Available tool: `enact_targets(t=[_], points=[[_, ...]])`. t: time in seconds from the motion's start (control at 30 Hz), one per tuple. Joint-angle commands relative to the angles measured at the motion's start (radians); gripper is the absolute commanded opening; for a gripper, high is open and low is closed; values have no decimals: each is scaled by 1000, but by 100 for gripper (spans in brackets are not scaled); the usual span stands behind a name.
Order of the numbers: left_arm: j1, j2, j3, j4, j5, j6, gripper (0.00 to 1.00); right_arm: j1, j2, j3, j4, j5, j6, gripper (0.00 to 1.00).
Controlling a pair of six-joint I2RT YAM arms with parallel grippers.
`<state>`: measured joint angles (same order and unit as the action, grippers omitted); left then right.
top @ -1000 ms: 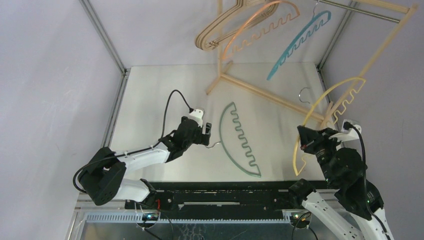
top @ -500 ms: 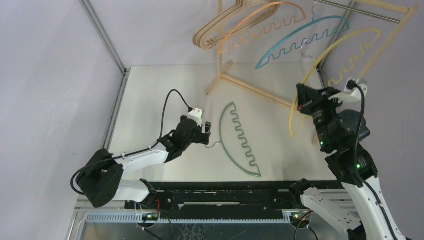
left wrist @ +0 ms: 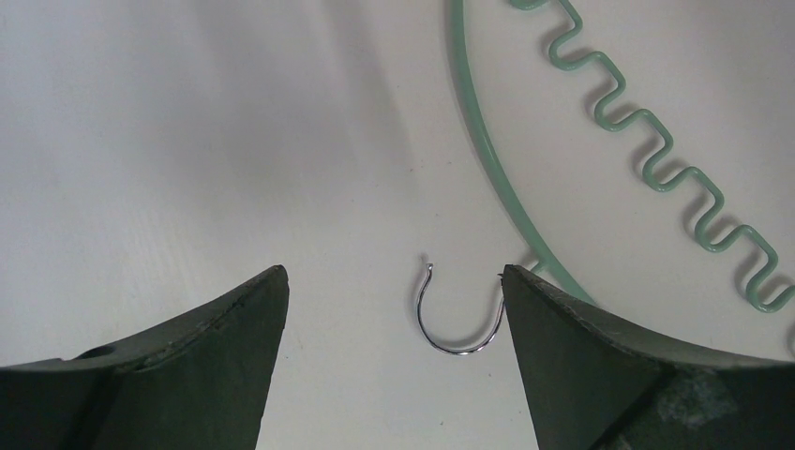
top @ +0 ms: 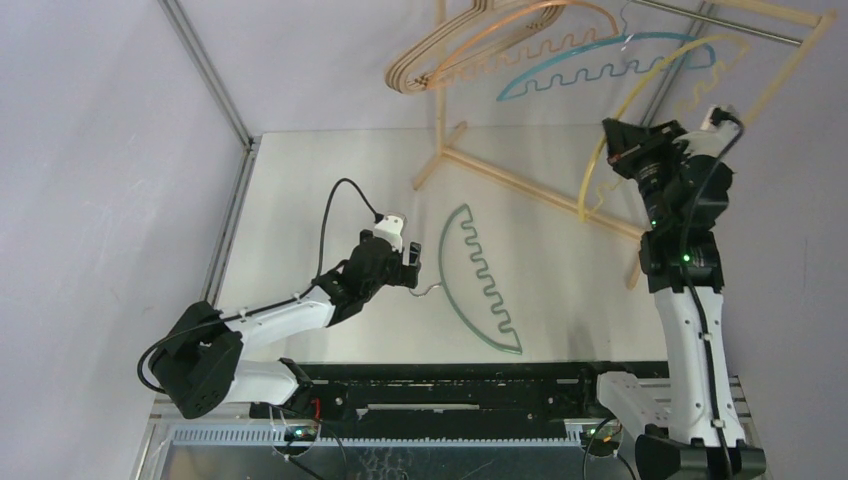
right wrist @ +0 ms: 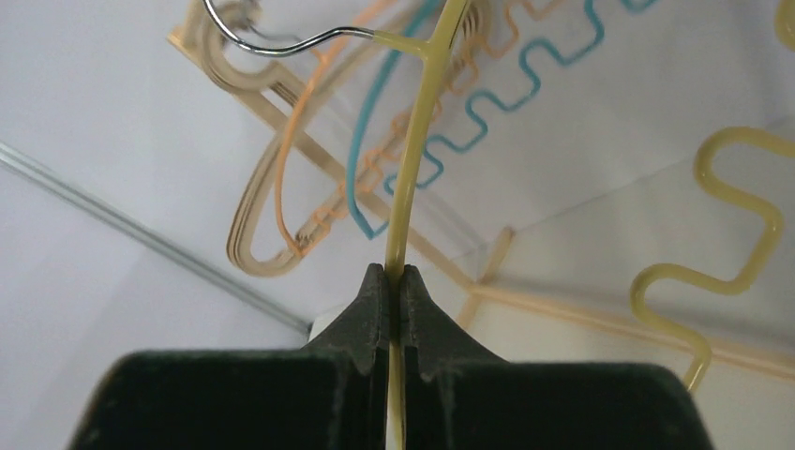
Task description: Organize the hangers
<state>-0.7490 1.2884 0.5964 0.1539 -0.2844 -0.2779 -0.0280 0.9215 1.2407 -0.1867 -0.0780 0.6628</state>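
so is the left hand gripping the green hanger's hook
No, the left hand is wide open, its jaws standing either side of the metal hook of the green hanger lying on the table.

Top camera overlooks the table [top: 300, 190] from behind; wrist cameras peer closely past their jaws.

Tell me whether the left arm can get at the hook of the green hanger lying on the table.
Probably yes: the open left end effector hangs right over the hook, with jaws either side and nothing between them.
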Motion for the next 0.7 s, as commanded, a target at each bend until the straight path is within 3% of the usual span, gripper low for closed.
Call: enact_targets(t=[0.0,0.67], points=[[11,-24,12,10,-17,22,89,-4,3,-67,157,-149,112,0],[14,33,31,8,-15,27,88,-185,26,-80,303,-226,167,0]])
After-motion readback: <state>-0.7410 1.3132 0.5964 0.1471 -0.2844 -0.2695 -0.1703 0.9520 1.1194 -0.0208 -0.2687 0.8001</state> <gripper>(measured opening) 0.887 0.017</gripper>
